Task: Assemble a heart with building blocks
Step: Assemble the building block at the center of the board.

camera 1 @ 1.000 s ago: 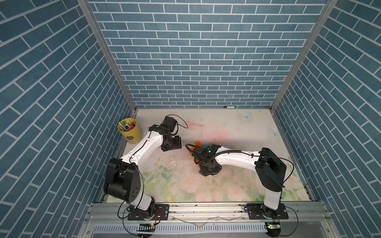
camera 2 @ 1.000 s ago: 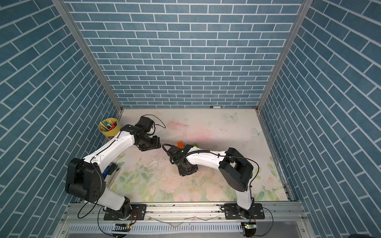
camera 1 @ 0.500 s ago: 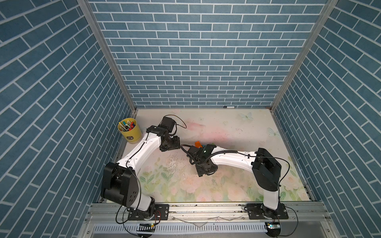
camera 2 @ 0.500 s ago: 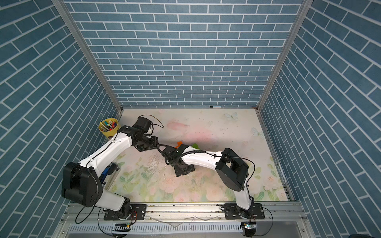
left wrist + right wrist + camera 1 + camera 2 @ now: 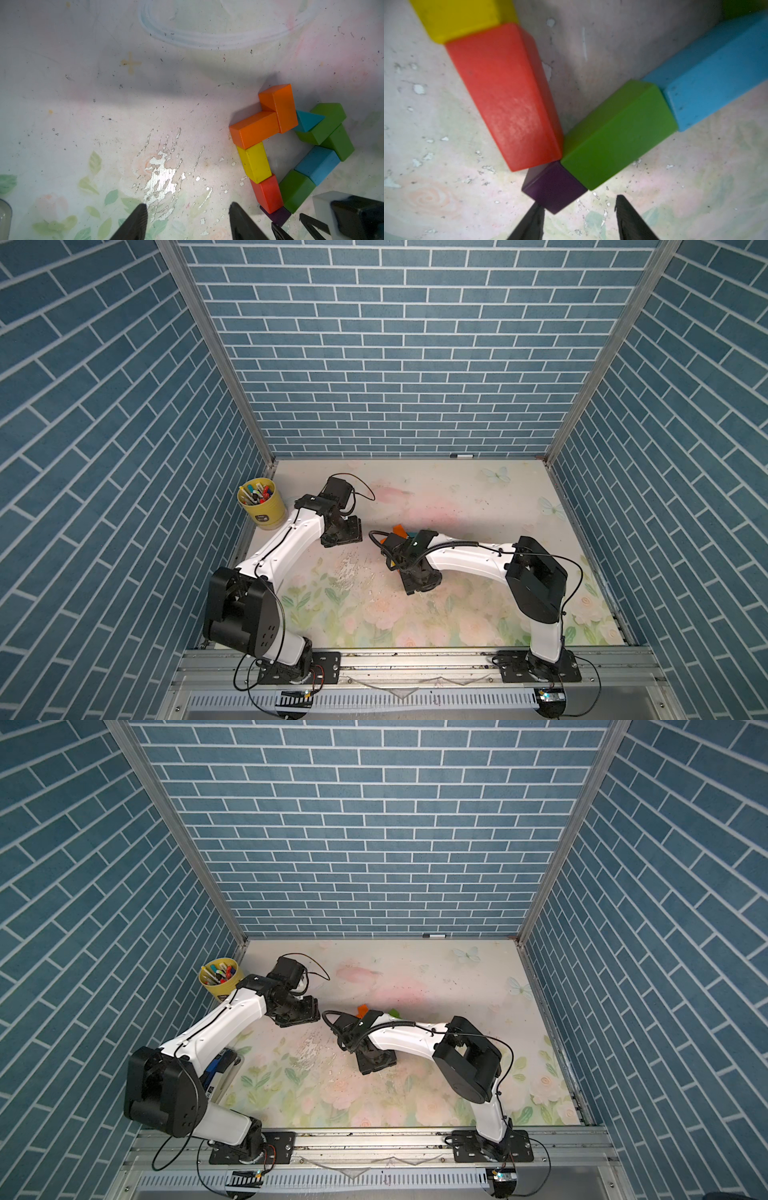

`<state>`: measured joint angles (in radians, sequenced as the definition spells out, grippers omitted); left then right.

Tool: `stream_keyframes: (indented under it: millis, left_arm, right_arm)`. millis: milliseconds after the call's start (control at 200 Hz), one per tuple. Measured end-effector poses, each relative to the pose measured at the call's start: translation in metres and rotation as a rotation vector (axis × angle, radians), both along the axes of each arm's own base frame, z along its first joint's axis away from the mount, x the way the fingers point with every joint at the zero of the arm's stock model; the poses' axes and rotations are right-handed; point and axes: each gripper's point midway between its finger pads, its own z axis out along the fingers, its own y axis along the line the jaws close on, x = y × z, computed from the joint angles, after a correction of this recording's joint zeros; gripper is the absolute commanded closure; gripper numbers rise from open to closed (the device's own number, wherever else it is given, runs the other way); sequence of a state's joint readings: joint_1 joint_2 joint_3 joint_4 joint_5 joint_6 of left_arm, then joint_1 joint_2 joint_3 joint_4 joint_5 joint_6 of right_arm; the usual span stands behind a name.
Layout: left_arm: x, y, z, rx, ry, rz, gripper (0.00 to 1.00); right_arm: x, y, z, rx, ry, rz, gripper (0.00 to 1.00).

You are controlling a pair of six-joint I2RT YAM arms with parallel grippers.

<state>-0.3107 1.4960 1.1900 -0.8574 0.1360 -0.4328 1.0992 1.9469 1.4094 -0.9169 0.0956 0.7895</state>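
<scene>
The left wrist view shows the heart as a hollow outline of touching blocks: two orange bricks [image 5: 255, 131], a teal triangle [image 5: 307, 122], green bricks [image 5: 326, 122], a light-blue brick [image 5: 318, 164], a yellow brick [image 5: 254, 162], a red brick [image 5: 268, 195] and a purple cube [image 5: 278, 215] at the point. My right gripper [image 5: 579, 204] is open just short of the purple cube [image 5: 553, 190], one finger at its corner, nothing between the fingers. My left gripper [image 5: 188, 205] is open over bare mat beside the heart. In both top views the right arm covers most of the heart; an orange brick [image 5: 398, 529] peeks out.
A yellow cup of marker pens [image 5: 262, 506] stands at the back left corner. A blue-and-black stapler [image 5: 216, 1069] lies under the left arm near the left wall. Blue brick walls enclose three sides. A worn patch [image 5: 160, 178] marks the mat.
The right wrist swung slightly left and came back beside the heart's point. The left arm has hardly moved.
</scene>
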Motion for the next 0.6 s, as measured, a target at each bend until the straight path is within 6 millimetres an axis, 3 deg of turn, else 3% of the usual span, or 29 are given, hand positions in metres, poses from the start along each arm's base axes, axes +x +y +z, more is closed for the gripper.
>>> stream_keyframes:
  millis: [460, 600]
  left_arm:
    - [0.0, 0.0, 0.0, 0.0, -0.002, -0.002, 0.35]
    - [0.0, -0.001, 0.0, -0.004, 0.0, -0.003, 0.34]
  right_arm:
    - [0.0, 0.0, 0.0, 0.001, 0.0, 0.004, 0.42]
    - [0.006, 0.0, 0.011, -0.006, -0.028, 0.01, 0.41]
